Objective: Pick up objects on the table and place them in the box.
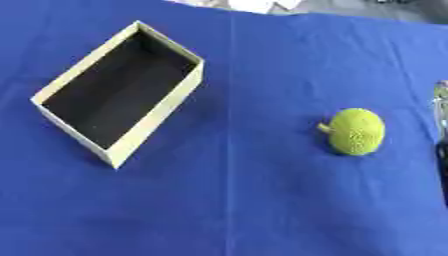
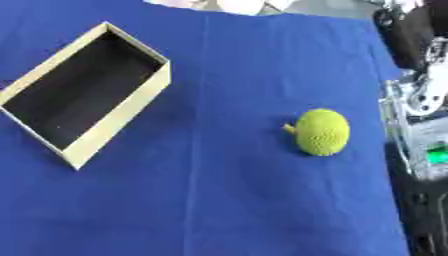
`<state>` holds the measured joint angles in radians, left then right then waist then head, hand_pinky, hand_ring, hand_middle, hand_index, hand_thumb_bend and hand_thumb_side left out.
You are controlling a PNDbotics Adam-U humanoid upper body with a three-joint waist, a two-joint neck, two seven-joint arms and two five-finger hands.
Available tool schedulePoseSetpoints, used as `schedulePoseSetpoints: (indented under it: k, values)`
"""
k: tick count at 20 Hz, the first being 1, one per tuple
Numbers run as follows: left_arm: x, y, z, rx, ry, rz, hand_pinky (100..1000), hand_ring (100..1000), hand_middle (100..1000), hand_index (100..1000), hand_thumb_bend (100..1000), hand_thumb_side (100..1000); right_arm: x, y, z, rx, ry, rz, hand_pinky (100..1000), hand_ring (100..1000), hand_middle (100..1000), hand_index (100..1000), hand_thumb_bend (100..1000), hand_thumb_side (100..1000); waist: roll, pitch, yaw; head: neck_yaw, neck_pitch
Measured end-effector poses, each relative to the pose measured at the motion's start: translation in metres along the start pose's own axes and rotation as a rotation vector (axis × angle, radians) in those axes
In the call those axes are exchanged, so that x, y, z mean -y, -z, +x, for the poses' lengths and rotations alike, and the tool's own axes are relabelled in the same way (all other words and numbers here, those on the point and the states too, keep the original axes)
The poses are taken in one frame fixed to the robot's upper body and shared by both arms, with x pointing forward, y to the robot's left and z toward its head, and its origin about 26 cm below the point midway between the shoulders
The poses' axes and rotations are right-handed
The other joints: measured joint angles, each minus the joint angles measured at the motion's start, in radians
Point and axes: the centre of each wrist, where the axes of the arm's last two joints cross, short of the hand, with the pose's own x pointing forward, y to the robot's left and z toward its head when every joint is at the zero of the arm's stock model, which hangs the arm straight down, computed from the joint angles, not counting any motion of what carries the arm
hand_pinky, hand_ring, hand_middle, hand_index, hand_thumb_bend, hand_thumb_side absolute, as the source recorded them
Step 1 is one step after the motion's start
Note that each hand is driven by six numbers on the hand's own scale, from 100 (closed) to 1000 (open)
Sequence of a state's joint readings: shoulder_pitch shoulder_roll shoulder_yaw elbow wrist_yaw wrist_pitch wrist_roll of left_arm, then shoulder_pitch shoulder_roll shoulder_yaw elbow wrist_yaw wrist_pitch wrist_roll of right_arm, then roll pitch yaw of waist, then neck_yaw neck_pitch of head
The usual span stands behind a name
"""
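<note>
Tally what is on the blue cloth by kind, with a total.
Open box, dark inside, nothing in it: 1
Yellow-green bumpy round fruit with a short stem: 1
Total: 2

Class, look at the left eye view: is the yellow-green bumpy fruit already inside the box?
No: the fruit lies on the blue cloth, well apart from the box.
</note>
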<state>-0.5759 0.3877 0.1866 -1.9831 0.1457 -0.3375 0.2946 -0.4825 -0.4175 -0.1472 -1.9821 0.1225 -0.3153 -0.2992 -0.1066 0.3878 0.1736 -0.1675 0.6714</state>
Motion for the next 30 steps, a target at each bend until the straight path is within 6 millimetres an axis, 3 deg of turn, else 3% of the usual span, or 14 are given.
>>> schedulePoseSetpoints:
  k: [11, 14, 18, 24, 30]
  values:
    - [0.000, 0.000, 0.000, -0.001, 0.000, -0.001, 661, 605, 517, 658, 100, 289, 0.000, 0.000, 0.000, -0.001, 0.000, 0.001, 720, 637, 692, 793, 100, 457, 0.000, 0.000, 0.000, -0.002, 0.013]
    - [0.000, 0.000, 0.000, 0.001, 0.000, 0.002, 659, 606, 519, 659, 100, 276, 0.001, 0.000, 0.000, -0.004, -0.009, 0.005, 757, 691, 734, 821, 100, 346, -0.001, -0.001, 0.006, 0.001, 0.010]
    - [-0.005, 0.001, 0.001, 0.005, 0.024, 0.018, 659, 605, 518, 658, 100, 279, 0.014, -0.005, -0.002, -0.043, -0.109, 0.067, 788, 742, 772, 844, 100, 251, -0.021, -0.018, -0.009, 0.017, 0.005]
    - [-0.013, 0.002, 0.002, 0.006, 0.069, 0.010, 659, 604, 517, 657, 100, 286, 0.034, -0.030, -0.006, -0.160, -0.296, 0.309, 823, 801, 818, 880, 100, 328, -0.043, -0.018, -0.029, 0.046, 0.005]
    - [-0.017, 0.001, 0.003, 0.003, 0.096, 0.001, 659, 603, 515, 656, 100, 288, 0.062, -0.051, -0.006, -0.263, -0.500, 0.531, 826, 818, 830, 892, 100, 373, -0.048, -0.018, -0.044, 0.067, 0.005]
